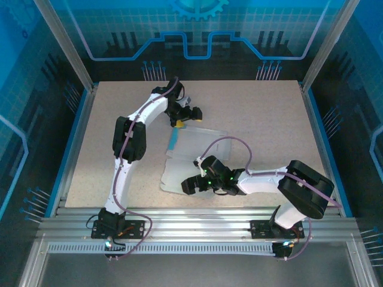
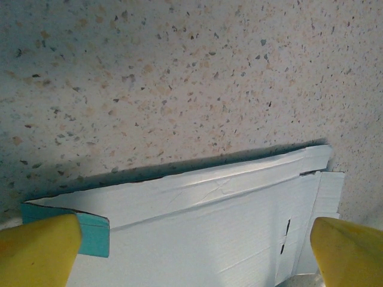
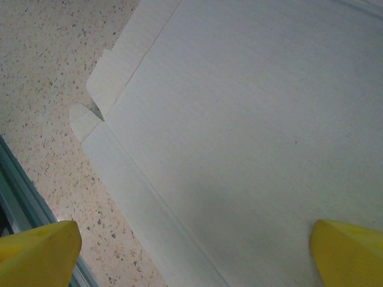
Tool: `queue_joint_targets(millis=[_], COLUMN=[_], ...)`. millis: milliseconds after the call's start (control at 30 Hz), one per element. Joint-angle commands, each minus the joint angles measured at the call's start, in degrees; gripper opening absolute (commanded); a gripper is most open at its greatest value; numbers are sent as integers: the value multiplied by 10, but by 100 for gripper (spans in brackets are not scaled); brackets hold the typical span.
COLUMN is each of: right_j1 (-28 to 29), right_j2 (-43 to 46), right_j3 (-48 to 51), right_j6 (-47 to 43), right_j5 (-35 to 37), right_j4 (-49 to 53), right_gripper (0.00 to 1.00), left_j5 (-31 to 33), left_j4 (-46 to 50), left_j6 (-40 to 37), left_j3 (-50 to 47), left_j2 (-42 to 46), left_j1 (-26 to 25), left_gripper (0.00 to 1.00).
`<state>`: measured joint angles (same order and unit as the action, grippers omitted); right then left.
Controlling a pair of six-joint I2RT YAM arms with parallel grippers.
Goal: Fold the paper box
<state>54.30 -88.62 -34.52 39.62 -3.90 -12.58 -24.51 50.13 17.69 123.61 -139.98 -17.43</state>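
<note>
Table (image 1: 257, 119): pale beige, speckled all over with dark grey and tan flecks.

Paper box (image 1: 194, 158): plain white-grey face up, faint crease lines. One flap (image 2: 96, 234) showed teal-blue.

Left fingertips (image 2: 39, 251) and right fingertips (image 3: 36, 254): bright yellow.

Left arm (image 1: 128, 143) and right arm (image 1: 269, 179): white shells, black joints. Small green lights glowed at the right arm's wrist.

Cables (image 1: 228, 139): purple.

Rails (image 1: 197, 222): silver-grey.

Back wall (image 1: 119, 30): blue with a fine pale grid, brighter blue outlines, and what looked like a gear emblem, cut off at the top edge.
</note>
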Motion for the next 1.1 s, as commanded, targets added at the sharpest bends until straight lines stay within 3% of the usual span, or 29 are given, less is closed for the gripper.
queue_joint_targets(millis=[0,267,800,1067], right_j1=[-2,-2,4,19], right_j2=[-37,-37,-21,-22], right_j3=[15,9,5,4], right_j6=[15,12,14,18], right_j5=[-14,-12,18,39], right_j4=[60,69,97,98], right_gripper=[100,100,100,100], left_j5=[-20,16,147,133], left_j4=[14,29,83,61], left_j6=[2,-15,-53,-21], left_j3=[12,11,31,29], left_j2=[11,-5,-35,-26], left_j1=[-9,-18,-48,-48], left_gripper=[99,99,99,99])
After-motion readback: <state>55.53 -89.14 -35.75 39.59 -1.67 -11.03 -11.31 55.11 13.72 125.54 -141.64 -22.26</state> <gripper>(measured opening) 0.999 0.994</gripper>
